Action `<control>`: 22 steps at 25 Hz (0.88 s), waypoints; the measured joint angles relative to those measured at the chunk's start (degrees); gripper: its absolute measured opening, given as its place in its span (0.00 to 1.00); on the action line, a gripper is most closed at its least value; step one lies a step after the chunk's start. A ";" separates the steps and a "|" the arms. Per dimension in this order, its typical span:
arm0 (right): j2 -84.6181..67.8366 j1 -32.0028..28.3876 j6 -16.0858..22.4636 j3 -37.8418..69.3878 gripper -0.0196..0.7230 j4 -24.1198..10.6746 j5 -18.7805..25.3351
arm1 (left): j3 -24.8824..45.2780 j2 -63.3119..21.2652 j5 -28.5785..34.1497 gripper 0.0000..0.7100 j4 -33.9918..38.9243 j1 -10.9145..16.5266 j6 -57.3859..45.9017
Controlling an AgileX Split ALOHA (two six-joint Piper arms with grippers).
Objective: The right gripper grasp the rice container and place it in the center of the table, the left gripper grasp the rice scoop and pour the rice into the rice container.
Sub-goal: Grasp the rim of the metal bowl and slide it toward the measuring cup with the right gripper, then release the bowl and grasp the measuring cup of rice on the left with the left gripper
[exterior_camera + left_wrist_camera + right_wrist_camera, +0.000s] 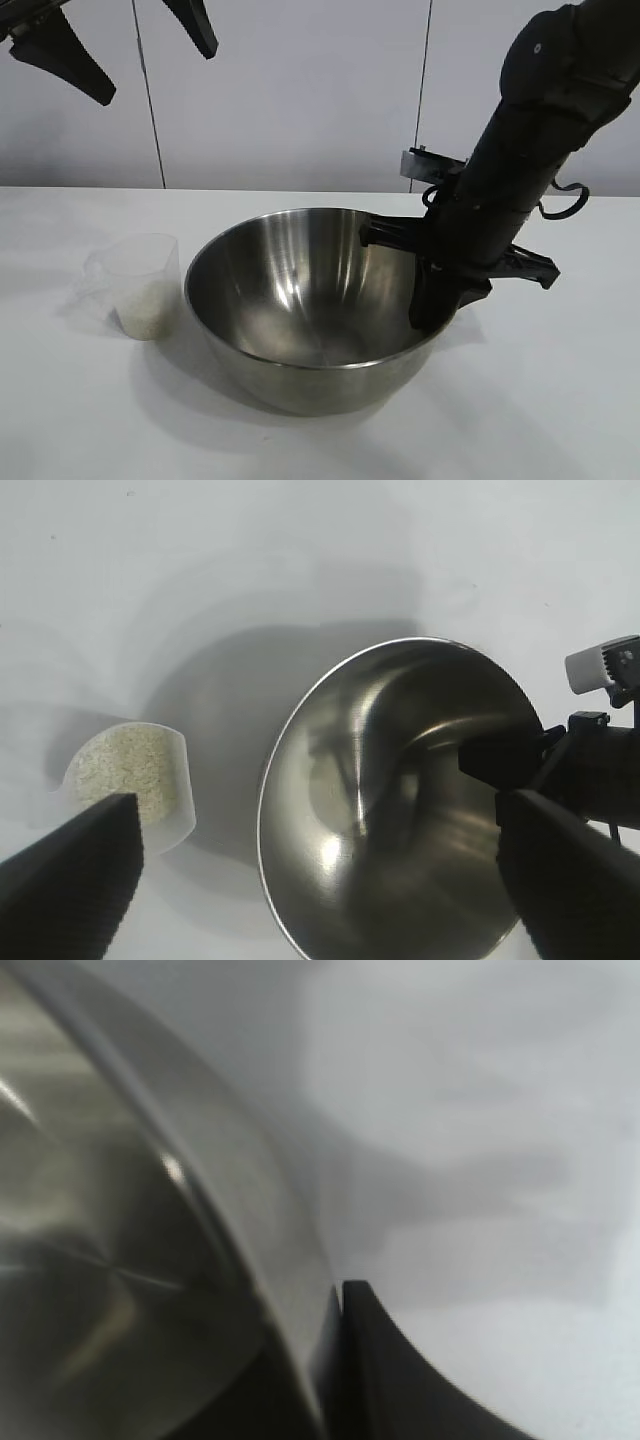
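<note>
A: From the exterior view we see the rice container (310, 305) sitting on the table (560, 400), near the middle. The right gripper (440, 300) is down at its rim on the right arm's side, one finger inside the wall. Whether it clenches the rim or has let go, we cannot tell here.

B: And the rice scoop (135, 285) stands just beside the bowl on the left arm's side, rice (145, 308) inside it. The left gripper (115, 50) hangs high above, spread wide, empty.

A: From the left wrist view we look down between its fingers (70, 880) at the scoop (135, 780), grains (120, 765) showing, and the bowl (380, 810) next to it. We see no rice in the bowl.

B: The right wrist view shows the steel wall (230, 1200) running between dark fingers (400, 1370), one each side, close to it. A grip? We cannot say.

A: So we judge the bowl placed. Left: free the rim, fetch the scoop, pour.
</note>
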 joint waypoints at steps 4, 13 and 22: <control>-1.67 0.00 0.00 -0.12 0.71 -0.14 0.67 | 0.00 0.00 -0.28 0.98 0.00 0.00 0.00; -11.59 -5.07 1.05 -6.20 0.89 -0.75 8.51 | 0.00 0.00 -0.28 0.98 0.00 0.00 0.00; -15.95 -8.19 1.24 -10.89 0.89 0.90 12.08 | 0.00 0.00 -1.42 0.98 -0.05 0.00 0.00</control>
